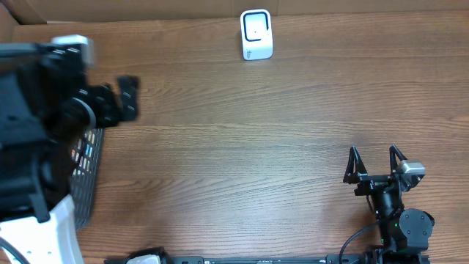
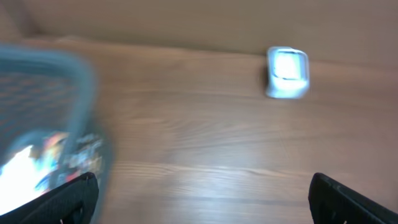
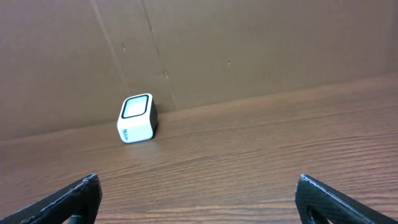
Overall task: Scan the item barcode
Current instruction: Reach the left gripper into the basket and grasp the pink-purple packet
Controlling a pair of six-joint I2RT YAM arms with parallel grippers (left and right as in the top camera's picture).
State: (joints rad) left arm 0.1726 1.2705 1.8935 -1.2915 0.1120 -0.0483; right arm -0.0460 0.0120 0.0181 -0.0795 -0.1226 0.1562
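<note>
You have left fingers (image 1: 129, 92) wide open, empty, by the basket (image 1: 86, 172) at frame left; right fingers (image 1: 352, 163) likewise, lower right; scanner (image 1: 256, 34) top centre.

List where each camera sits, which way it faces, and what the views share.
Overhead: above the table, looking straight down; shows the left gripper by the basket, the right gripper open near the front edge.
Left wrist: mounted behind the left gripper, facing the cardboard wall, blurred; its fingers fill the bottom corners.
Right wrist: low over the table, facing the cardboard wall; its fingers sit in the bottom corners.
Shared: all three show the white scanner.
</note>
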